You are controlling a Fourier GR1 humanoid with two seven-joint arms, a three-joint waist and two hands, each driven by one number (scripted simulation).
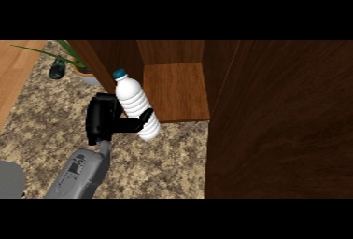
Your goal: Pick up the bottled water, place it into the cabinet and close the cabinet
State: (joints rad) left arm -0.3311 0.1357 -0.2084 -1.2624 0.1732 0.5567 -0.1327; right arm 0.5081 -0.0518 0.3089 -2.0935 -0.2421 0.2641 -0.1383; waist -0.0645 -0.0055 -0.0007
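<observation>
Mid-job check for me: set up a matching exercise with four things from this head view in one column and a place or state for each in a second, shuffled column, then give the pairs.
Things:
1. bottled water
2. left hand
3. cabinet shelf
4. potted plant

Places or states:
A. bare wood, nothing on it yet
B. at the rug's far left, beside the cabinet's side wall
C. tilted, teal cap up, held at the shelf's left front edge
D. fingers curled round the bottle

Pairs: 1-C, 2-D, 3-A, 4-B
</observation>
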